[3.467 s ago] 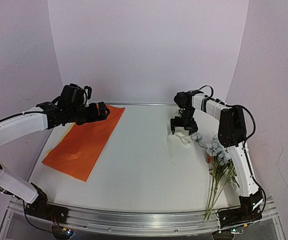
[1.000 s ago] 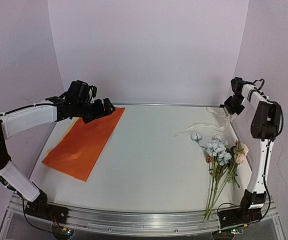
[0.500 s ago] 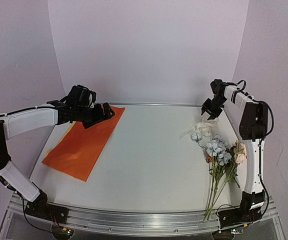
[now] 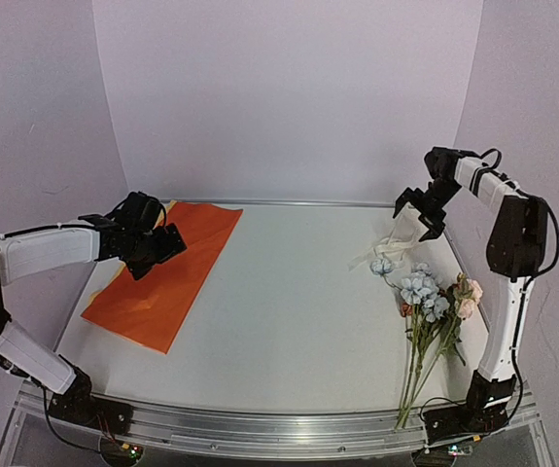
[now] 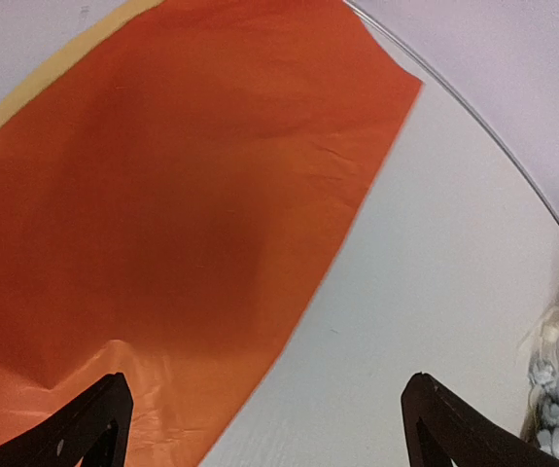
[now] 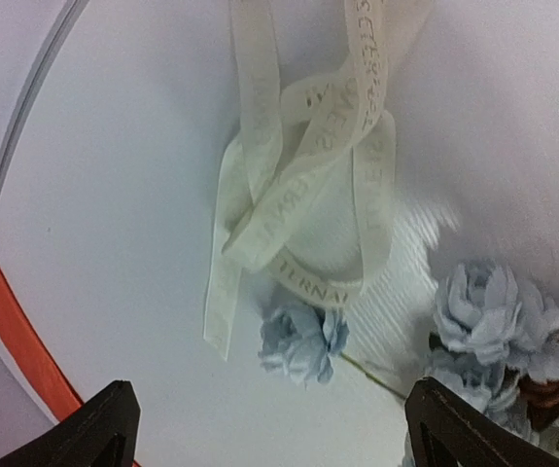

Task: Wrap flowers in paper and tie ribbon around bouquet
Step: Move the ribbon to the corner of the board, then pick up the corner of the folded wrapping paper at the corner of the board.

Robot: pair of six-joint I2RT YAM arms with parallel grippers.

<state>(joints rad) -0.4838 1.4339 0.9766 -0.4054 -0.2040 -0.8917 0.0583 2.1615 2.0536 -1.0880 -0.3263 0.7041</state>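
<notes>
Both tools spread, nothing gripped.
left tool (image 4: 159, 249) hovers over the crinkly orange paper sheet (image 4: 162, 277) lying flat at the table's (image 4: 289, 321) left. The cream lettered ribbon (image 4: 396, 243) lies in a loose heap at far right below the right tool (image 4: 423, 210), just beside the pale blue, white and pink flower bunch (image 4: 430, 311).

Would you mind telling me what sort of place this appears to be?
Probably a robotics lab booth: a white table enclosed by a curved backdrop, with the left arm and right arm bolted to a metal rail.
</notes>
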